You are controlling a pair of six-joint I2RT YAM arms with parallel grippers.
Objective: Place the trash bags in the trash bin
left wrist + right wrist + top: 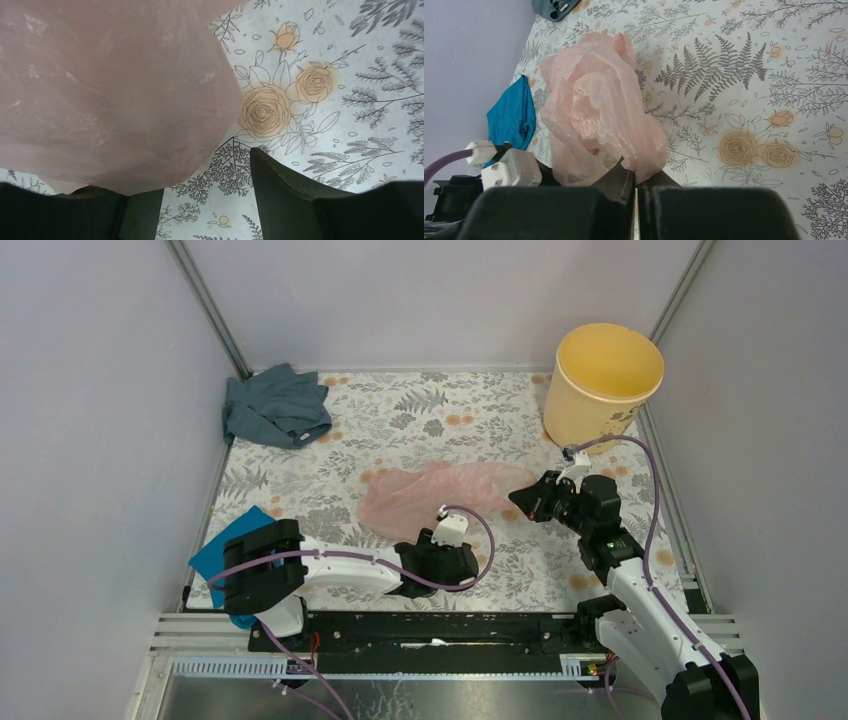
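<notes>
Top external view shows me the pale pink trash bag (pixel 440 495) crumpled midway across the floral table (pixel 400 420), its right end pinched tight in my right gripper (pixel 520 498), my left gripper (pixel 418 543) spread wide at its near edge, the yellow trash bin (pixel 585 415) standing far right, well apart

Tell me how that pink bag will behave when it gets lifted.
Probably floppy: the pink bag is wrinkled, see-through film, so it should hang limp from the right claw pinching it. Likely very light, and possibly slippery enough to slide out.
</notes>
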